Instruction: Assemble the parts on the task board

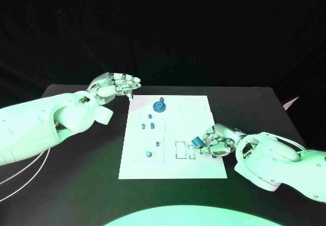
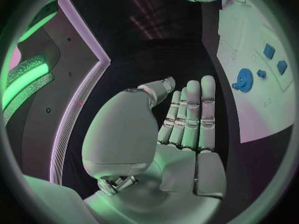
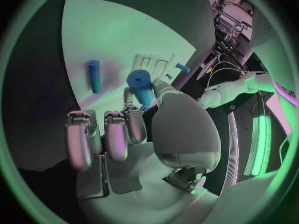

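Observation:
The white task board [image 1: 173, 167] lies in the middle of the black table. My right hand [image 1: 217, 142] hovers at its right edge and pinches a blue cylinder [image 1: 197, 141] between thumb and finger; the right wrist view shows that cylinder [image 3: 141, 84] upright over the board. A blue peg [image 3: 94, 75] stands upright on the board beyond the fingers. A blue gear-like part [image 1: 160, 107] stands near the far edge. My left hand [image 1: 115, 85] hangs off the board's far left corner, holding nothing; in the left wrist view its fingers [image 2: 190, 114] are stretched out straight.
Several small blue parts [image 1: 148, 125] sit along the board's left half, with one more [image 1: 149, 154] nearer me. Rectangular slots [image 1: 181, 149] lie just left of the right hand. Black table surrounds the board on all sides.

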